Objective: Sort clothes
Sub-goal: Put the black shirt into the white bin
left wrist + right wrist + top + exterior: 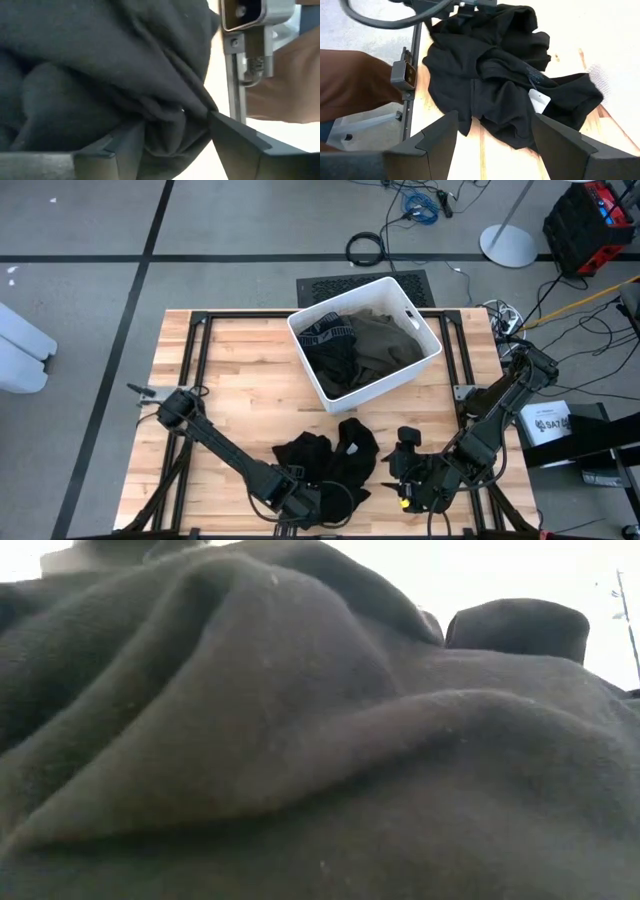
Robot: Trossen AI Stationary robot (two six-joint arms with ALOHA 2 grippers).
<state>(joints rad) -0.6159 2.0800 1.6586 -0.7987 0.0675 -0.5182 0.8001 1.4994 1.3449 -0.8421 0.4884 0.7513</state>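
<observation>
A crumpled black garment point(335, 460) lies on the wooden table near its front edge; it also fills the low view point(300, 740). My left gripper point(310, 502) stands open on the garment's near side, pointing steeply down, with a fold of it between the fingers point(175, 130). My right gripper point(400, 470) hangs open to the right of the garment, above the table, with nothing between its fingers point(495, 130). A white tag point(539, 100) shows on the garment. More clothes, dark olive-green point(385, 340) and black point(330, 345), lie in the white bin point(390, 385). My left gripper stands over a bunched fold point(170, 120) of the black garment, coming from above and pointing steeply down. The fold bulges up between the two spread fingers and lies against their inner sides point(212, 120). The garment rests on the table, slack.
The white bin stands at the table's far middle. Bare wood lies left of the bin and at the table's right front. A person's brown-clad limb point(350, 85) shows beyond the table's metal frame point(405, 75). Cables and a stand foot lie on the floor behind.
</observation>
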